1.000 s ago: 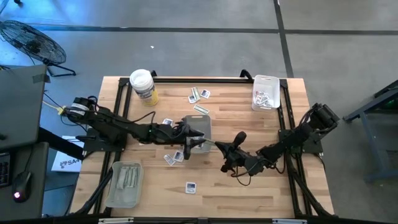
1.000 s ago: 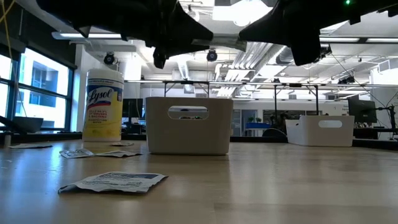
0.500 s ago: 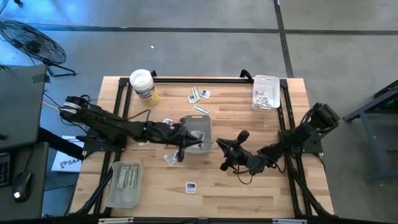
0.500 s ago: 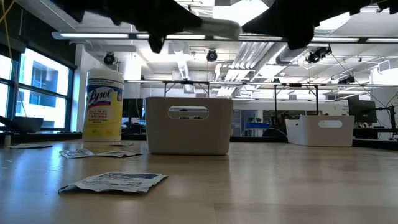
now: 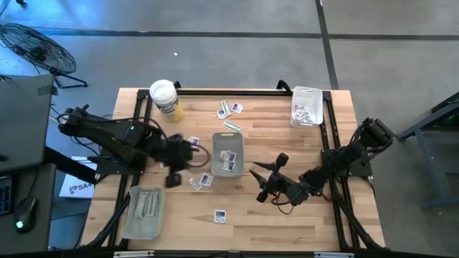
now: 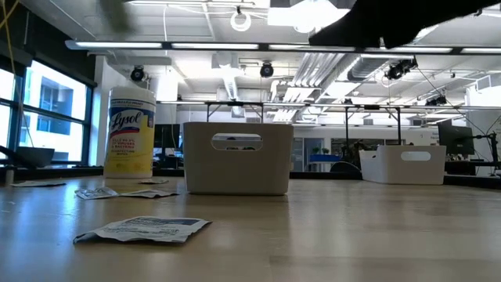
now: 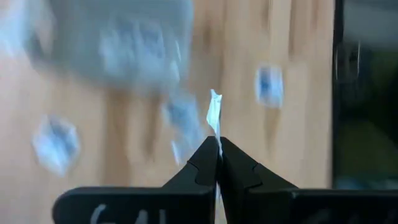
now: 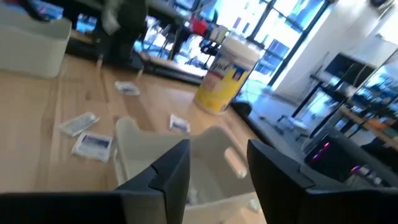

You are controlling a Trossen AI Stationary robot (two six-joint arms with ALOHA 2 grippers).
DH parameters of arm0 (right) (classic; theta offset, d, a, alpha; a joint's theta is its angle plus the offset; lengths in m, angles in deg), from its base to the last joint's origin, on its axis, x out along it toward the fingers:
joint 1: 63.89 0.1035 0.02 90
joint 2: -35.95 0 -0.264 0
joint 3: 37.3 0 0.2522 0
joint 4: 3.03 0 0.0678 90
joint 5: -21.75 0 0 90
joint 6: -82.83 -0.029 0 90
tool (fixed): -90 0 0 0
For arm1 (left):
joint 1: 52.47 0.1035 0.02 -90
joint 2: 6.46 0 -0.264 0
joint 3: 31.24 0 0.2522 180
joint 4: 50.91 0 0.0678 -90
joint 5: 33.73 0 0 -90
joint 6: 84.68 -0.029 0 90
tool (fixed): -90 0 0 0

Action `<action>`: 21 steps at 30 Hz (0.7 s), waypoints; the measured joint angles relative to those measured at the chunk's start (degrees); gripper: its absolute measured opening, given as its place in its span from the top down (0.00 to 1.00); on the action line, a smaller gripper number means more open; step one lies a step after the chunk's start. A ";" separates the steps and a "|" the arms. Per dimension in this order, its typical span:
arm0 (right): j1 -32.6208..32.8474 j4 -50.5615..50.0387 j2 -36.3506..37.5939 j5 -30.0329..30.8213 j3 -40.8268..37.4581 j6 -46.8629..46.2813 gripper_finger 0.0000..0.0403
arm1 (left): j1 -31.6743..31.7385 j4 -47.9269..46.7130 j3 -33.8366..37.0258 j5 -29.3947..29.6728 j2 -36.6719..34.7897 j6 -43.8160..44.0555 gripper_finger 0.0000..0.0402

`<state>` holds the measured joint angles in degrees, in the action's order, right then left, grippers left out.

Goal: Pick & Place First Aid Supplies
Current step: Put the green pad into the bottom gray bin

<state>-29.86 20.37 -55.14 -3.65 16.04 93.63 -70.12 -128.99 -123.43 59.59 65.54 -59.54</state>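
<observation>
My left gripper [image 5: 173, 180] hangs above the table left of the middle clear tray [image 5: 228, 153], shut on a thin white packet [image 7: 214, 115] seen edge-on. My right gripper [image 5: 259, 180] stands open just right of that tray, its fingers [image 8: 171, 171] pointing at the tray [image 8: 205, 155] with nothing between them. The tray holds a few white packets. More packets lie flat on the wood: a group [image 5: 229, 109] at the far side, a pair [image 5: 201, 180] near my left gripper, one [image 5: 220, 215] toward the near edge. My left gripper pinches the white packet between its two fingertips [image 7: 205, 165]. The packet's thin edge [image 7: 214, 102] sticks out past the fingertips. The fingers slant down from the table's left side, and the packet is lifted clear of the table.
A white-lidded wipes tub [image 5: 165, 97] stands at the far left. One clear tray [image 5: 306, 106] with small items sits at the far right corner. Another clear tray [image 5: 144, 211], with pale strips, sits at the near left. Black frame rails [image 5: 140, 118] run along the table's sides.
Over the middle tray, my left gripper has shut on the white packet that my right gripper held out, and my right gripper has opened. My left gripper has then risen and drawn back toward the table's left edge with the packet, tipping downward.
</observation>
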 joint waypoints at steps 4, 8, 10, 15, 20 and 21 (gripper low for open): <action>-0.47 -4.34 0.00 -1.82 -0.01 -4.83 0.63 | -3.43 -11.96 -1.80 -8.13 0.27 11.32 1.00; -0.69 -6.18 0.00 -3.43 -0.01 -7.48 0.65 | -9.15 -17.14 1.34 -13.50 0.29 20.97 1.00; -0.69 -6.05 0.00 -4.31 -0.01 -7.64 0.66 | -12.18 -16.67 4.35 -16.99 0.34 23.33 1.00; -0.69 -6.52 0.00 -5.23 -0.01 -8.62 0.66 | -18.67 -10.34 13.38 -24.44 0.36 27.75 1.00; -0.69 -6.69 0.00 -5.20 -0.01 -9.32 0.66 | -22.83 0.60 22.62 -27.41 0.37 27.88 1.00; -0.69 -6.68 0.00 -5.20 -0.01 -9.32 0.66 | -23.27 3.30 24.29 -27.98 0.36 27.92 1.00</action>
<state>-30.55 13.69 -55.14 -8.85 16.03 84.31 -93.39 -125.69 -99.13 31.60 65.90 -31.62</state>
